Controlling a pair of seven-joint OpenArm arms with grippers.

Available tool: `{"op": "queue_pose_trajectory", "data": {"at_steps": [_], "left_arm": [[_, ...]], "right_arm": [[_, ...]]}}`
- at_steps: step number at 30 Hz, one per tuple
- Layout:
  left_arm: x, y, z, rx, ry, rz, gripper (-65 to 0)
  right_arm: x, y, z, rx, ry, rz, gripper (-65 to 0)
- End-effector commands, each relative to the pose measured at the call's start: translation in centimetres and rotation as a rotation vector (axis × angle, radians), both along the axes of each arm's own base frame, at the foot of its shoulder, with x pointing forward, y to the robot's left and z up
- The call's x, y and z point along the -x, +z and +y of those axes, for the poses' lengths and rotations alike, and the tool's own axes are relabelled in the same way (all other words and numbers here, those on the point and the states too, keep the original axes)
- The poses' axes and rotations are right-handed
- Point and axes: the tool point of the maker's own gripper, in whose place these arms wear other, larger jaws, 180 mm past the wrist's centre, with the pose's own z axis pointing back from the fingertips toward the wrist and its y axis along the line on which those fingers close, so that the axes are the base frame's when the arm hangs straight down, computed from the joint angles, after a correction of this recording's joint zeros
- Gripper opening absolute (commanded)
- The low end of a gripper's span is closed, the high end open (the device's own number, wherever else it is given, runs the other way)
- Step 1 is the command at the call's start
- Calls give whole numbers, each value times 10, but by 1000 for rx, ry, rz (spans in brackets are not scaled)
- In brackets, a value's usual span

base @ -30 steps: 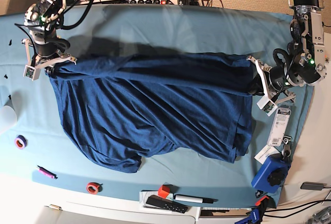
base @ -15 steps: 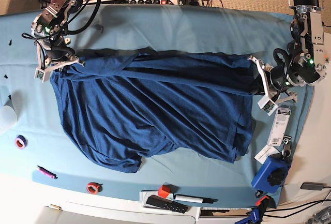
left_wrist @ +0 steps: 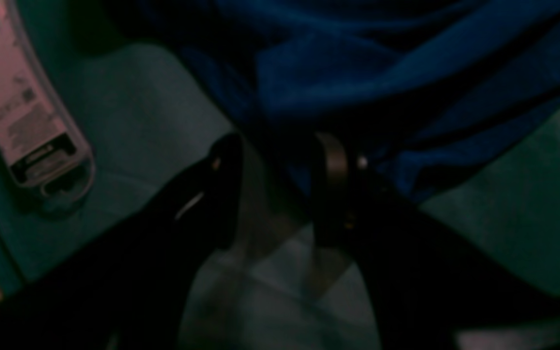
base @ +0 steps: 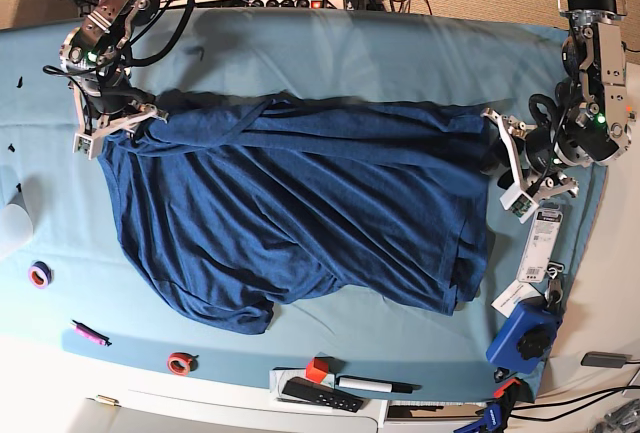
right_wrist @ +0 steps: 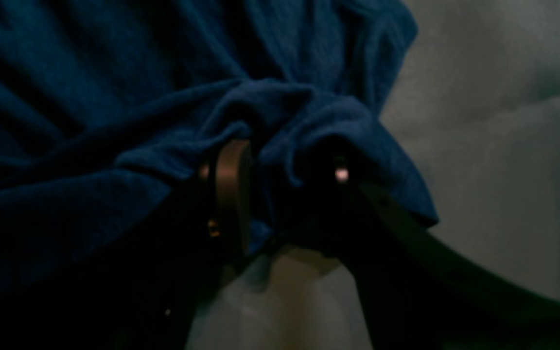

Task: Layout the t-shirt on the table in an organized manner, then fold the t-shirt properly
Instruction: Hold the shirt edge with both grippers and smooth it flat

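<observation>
Navy cloth is lying spread across the table point(base: 330, 53): the t-shirt point(base: 300, 213) is stretching between both arms, its upper edge bunched in folds. At the camera's left, the right gripper point(base: 108, 125) is opening around a gathered corner of the shirt, fabric wrapping between its fingers point(right_wrist: 231, 189). At the other side, the left gripper point(base: 505, 168) is opening beside the shirt's opposite edge, no cloth caught between its jaws. A white tag point(base: 543, 243) is lying just beside it.
</observation>
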Motion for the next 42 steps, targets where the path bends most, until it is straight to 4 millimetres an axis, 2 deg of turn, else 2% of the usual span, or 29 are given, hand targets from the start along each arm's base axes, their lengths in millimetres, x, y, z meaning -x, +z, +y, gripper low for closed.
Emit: {"op": "queue_pose_trajectory", "data": {"at_steps": [1, 8, 11, 15, 22, 30, 37, 42], "left_arm": [[-8, 13, 1, 6, -4, -46, -405], [-11, 17, -1, 26, -6, -67, -405], [-12, 17, -2, 30, -6, -73, -405], [-11, 18, -3, 36, -7, -73, -405], [-11, 20, -10, 80, -15, -73, -405], [-11, 20, -11, 82, -14, -73, -405], [-11, 20, -11, 82, -15, -73, -405], [-10, 21, -13, 89, -20, -73, -405]], "right_arm": [[-10, 16, -8, 33, 2, -57, -433], [-10, 32, -38, 114, -4, -44, -433], [-4, 32, -47, 121, -11, -1, -418], [-1, 34, -46, 43, -21, -9, -334], [-2, 47, -38, -141, -39, -144, -334], [17, 54, -31, -324, -92, -278, -334], [47, 45, -33, -431, -237, -359, -334], [49, 37, -34, -426, -283, -345, -334]]}}
